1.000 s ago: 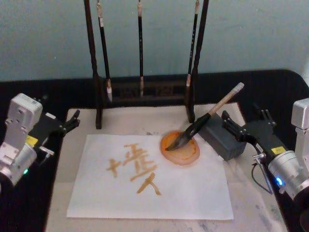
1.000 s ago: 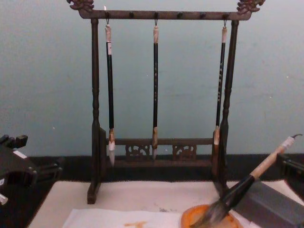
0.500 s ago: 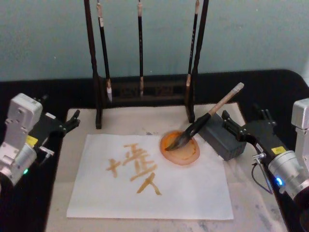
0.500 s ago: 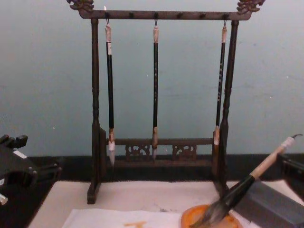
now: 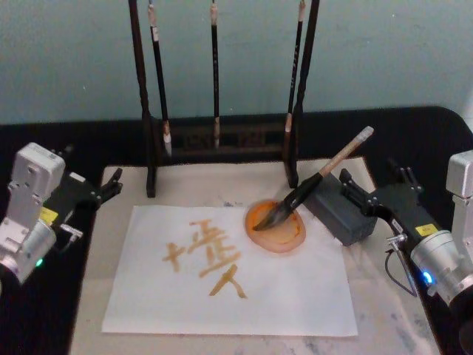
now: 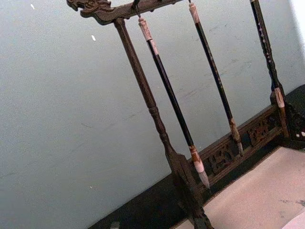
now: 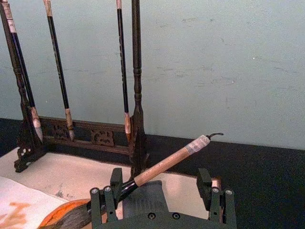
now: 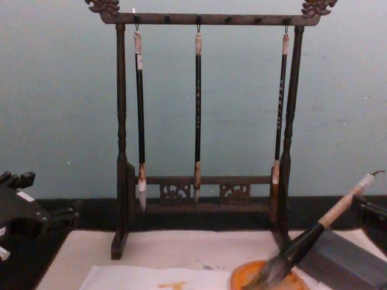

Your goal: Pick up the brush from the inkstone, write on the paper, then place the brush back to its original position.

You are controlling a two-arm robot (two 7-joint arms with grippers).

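Nothing has moved in the last second: brush (image 5: 314,181) lies with bristles in inkstone (image 5: 276,226), paper (image 5: 229,270) is written, and right pincer (image 7: 162,197) stays wide open behind it, so the task looks finished.

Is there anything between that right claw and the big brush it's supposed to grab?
Nothing visible blocks it. The right claw sits open beside the grey block, and the brush leans over that block with its bristles in the orange dish. The handle passes just ahead of the claw's fingers, with open space between.

Brush (image 5: 314,183) bristles in inkstone (image 5: 277,227)
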